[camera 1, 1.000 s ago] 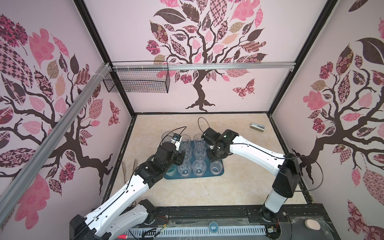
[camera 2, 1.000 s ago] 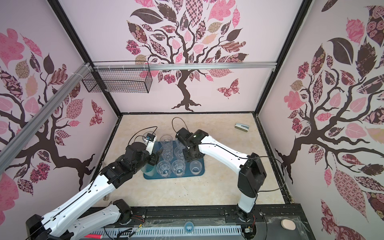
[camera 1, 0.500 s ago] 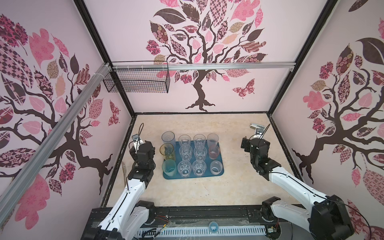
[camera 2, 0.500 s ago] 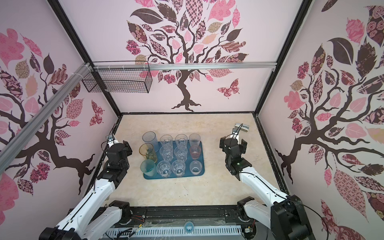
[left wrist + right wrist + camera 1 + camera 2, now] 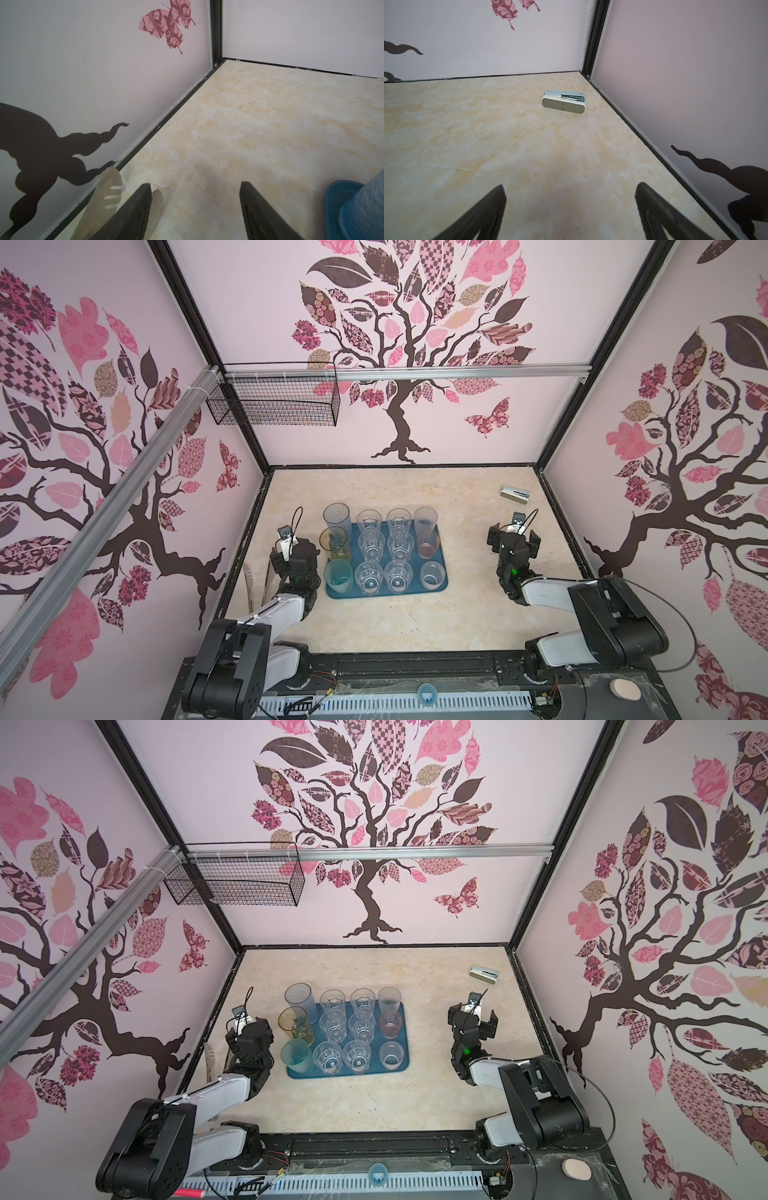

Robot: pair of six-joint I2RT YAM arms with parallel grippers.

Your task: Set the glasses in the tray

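**Position of the work.** The glasses stood upright on the tray in a block of three rows by four columns. The tray lay flat on the bench. The left pincer was just beside the tray's left edge, about level with the middle and near rows. Its jaws were spread, with bench and the end of a pale utensil showing between them. In the left wrist view, one tray corner with a bluish glass on it appeared beside one jaw and clear of it. The right pincer was well apart from the tray's right edge, with its jaws spread wide and empty. Neither pincer touched a glass.

**Count.**
- Glasses: twelve.
  - Six were clear and ribbed and filled the two middle columns.
  - The column at the tray's left edge held one blue-grey, one yellow and one teal glass. Whether the first two stood inside the rim could not be told.
  - The column at the tray's right edge held two pink-tinted glasses and one low pale glass.
- Tray: one.
- Pincers: two.
- One stapler-like object lay beyond the tray's far right corner.
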